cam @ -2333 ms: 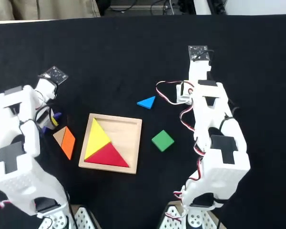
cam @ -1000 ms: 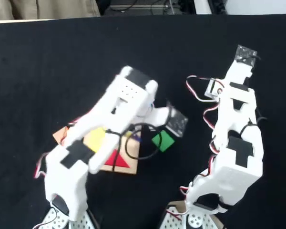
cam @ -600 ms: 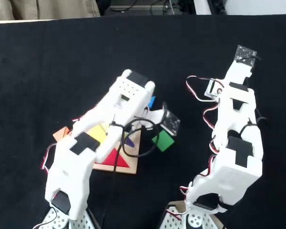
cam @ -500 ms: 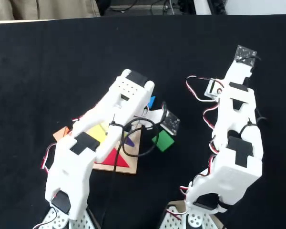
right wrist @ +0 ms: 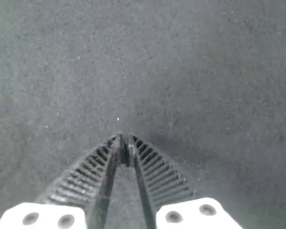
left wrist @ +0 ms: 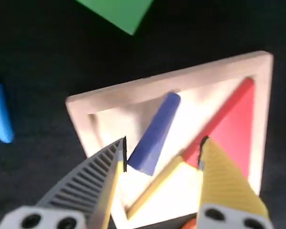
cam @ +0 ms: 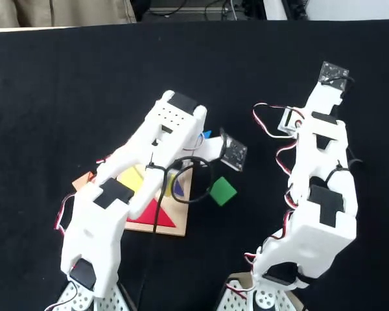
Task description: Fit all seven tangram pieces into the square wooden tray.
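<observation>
My left gripper [left wrist: 163,143] hangs open over the square wooden tray [left wrist: 167,81]. A dark blue piece [left wrist: 155,133] rests slanted in the tray's bare part between the two fingers, close to the grey one. The red triangle [left wrist: 233,129] and the yellow triangle [left wrist: 152,195] lie in the tray. From above, the left arm covers much of the tray [cam: 181,227]; the red triangle [cam: 152,214] and yellow triangle [cam: 131,178] show beside it. The green square [cam: 222,191] lies just right of the tray. My right gripper [right wrist: 124,143] is shut over bare black cloth at the back right.
A light blue triangle [cam: 206,135] peeks out behind the left arm, beyond the tray. An orange piece [cam: 84,178] lies left of the tray. The right arm [cam: 318,168] stands stretched along the right side. Servo cables [cam: 188,181] loop over the tray.
The left arm swung from the table's left side to over the tray, and the dark blue piece now lies in the tray. The right arm shifted to the right.
</observation>
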`<move>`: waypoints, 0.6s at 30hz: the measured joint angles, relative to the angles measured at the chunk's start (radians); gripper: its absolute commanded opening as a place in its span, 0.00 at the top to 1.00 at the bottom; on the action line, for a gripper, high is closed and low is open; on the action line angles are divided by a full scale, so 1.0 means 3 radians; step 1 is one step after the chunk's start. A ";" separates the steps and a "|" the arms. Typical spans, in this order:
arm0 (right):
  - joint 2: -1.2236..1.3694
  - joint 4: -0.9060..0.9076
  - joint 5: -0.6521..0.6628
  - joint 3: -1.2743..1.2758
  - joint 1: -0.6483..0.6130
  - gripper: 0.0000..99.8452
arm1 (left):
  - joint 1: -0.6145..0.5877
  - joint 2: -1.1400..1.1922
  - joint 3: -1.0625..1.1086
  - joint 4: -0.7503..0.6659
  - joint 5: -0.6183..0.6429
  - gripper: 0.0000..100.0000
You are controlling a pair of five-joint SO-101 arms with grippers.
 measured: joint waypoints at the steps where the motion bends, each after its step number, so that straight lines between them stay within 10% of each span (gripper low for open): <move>1: 0.0000 0.0000 0.0000 0.0000 0.0000 0.99 | -0.0010 0.0000 0.0000 -0.0041 0.0010 0.74; 18: 0.0000 0.0000 0.0000 0.0000 0.0000 0.99 | -0.0624 0.0005 -0.0261 0.0476 0.0343 0.82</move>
